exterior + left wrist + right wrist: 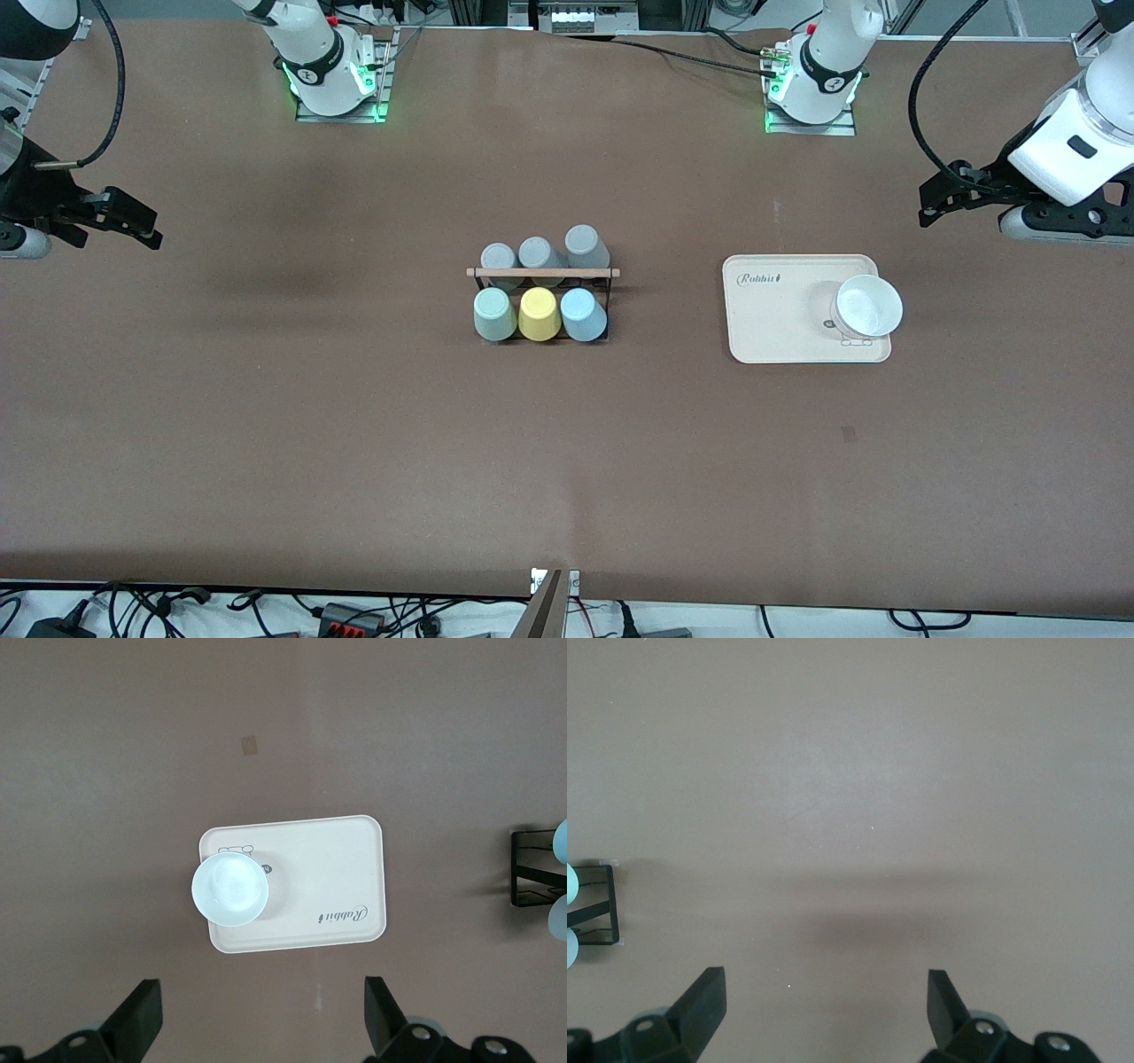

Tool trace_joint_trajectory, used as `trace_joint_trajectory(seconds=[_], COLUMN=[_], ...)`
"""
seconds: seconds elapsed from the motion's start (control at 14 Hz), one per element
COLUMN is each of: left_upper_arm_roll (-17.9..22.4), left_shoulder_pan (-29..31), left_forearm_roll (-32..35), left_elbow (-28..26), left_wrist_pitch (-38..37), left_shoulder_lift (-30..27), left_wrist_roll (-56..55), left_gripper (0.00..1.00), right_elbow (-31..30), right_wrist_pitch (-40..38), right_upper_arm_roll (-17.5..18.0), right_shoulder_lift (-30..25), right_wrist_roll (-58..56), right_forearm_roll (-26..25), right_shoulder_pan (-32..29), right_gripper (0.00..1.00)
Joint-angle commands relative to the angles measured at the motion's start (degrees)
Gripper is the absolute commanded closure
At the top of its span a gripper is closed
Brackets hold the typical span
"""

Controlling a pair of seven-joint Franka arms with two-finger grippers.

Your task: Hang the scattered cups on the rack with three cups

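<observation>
While both arms wait | left gripper point(257, 1023) jaws wide, empty | right gripper point(824, 1014) same

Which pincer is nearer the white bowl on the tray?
Left. The left pincer hangs open just off the tray's end, near the white bowl; the right pincer waits open over the table's right-arm end.

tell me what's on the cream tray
One white bowl sits upright on the cream tray, at the end toward the left arm. The tray surface under the bowl is hidden.
</observation>
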Motion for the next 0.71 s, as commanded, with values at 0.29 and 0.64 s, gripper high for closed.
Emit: trace_joint_trajectory(seconds=[0.29, 0.64], left_upper_arm_roll=[-0.21, -0.21], left_shoulder_pan=[0.59, 0.59], left_forearm_roll=[-0.52, -0.52], left_elbow=[0.13, 0.13], left_wrist_pitch=[-0.37, -0.37], left_shoulder_lift=[-0.63, -0.63], left_wrist_roll=[0.61, 0.61], left_gripper=[0.0, 0.0], right_elbow=[-1.2, -1.2], right_wrist_pitch=[0.04, 0.04], right_upper_arm_roll=[0.69, 1.31], right_shoulder_lift=[-1.54, -1.63], right_wrist_roll=[-1.19, -1.01], right_forearm_roll=[0.22, 0.49], right_shoulder_pan=[-1.52, -2.05], right_gripper=[0.0, 0.0])
